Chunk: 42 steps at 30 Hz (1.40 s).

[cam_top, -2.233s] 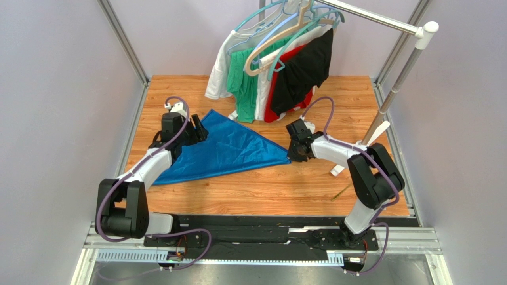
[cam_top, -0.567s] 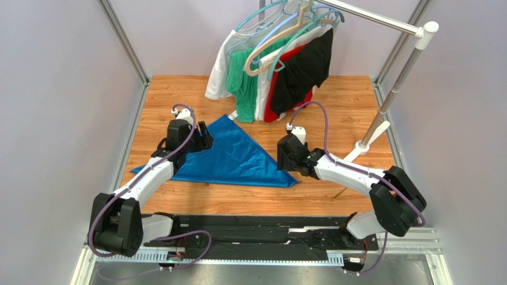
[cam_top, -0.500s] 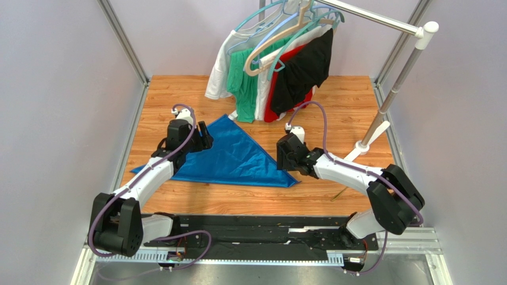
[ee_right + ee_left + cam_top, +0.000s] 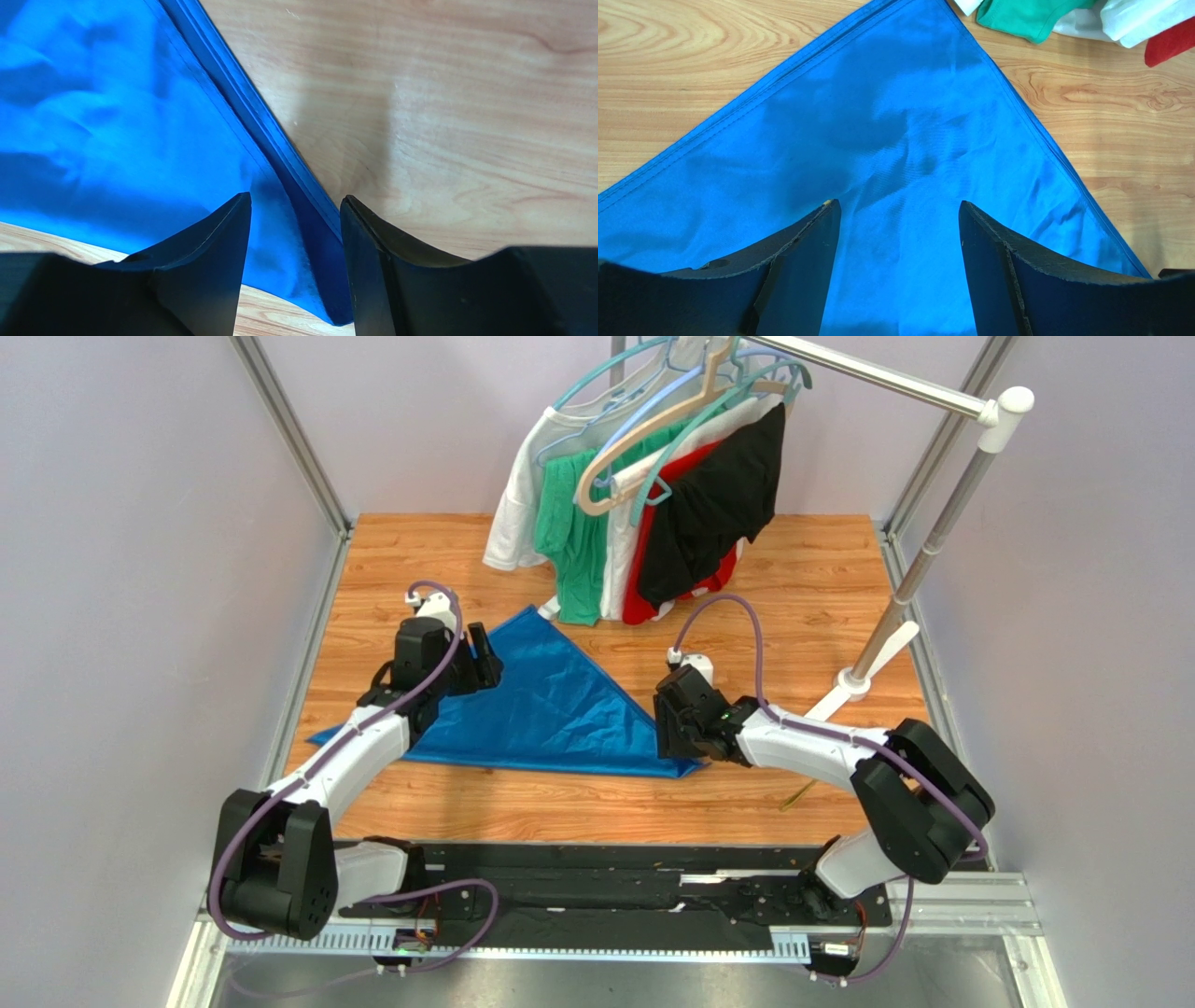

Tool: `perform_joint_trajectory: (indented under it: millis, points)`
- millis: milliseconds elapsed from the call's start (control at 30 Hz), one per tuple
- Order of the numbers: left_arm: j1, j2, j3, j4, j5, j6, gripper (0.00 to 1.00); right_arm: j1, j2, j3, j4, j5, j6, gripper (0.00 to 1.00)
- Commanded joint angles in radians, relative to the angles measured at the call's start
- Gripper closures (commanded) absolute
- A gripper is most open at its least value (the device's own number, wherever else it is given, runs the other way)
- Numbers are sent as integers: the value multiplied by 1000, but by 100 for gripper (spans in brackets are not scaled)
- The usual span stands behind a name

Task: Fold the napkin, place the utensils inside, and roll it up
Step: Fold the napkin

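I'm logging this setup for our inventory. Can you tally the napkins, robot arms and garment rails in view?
Napkin: 1
Robot arms: 2, left arm and right arm
Garment rail: 1
Total: 4

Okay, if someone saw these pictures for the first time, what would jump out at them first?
The royal-blue napkin, folded into a triangle, lies in the middle of the wooden table. The left gripper hovers open over its far-left edge, and the right gripper straddles the hem at its near-right corner, jaws apart. Behind, green, white, red and black garments hang on a rack.
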Motion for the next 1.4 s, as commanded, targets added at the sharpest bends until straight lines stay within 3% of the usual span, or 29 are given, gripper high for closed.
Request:
perform_joint_trajectory:
  millis: [0,167,400,933,1367]
  points:
    - [-2,0,31,20,12,14,28,-2,-28,-16,22,1,7,48]
    - [-2,-2,25,20,12,14,28,-2,-53,-19,19,-5,13,52]
    - [-2,-5,26,18,10,16,28,-2,-48,-19,13,-14,16,64]
    - [-2,-23,25,9,7,16,28,-2,-11,-16,-8,-20,13,67]
    - [-2,-23,28,7,6,19,28,-2,22,1,-4,-20,5,94]
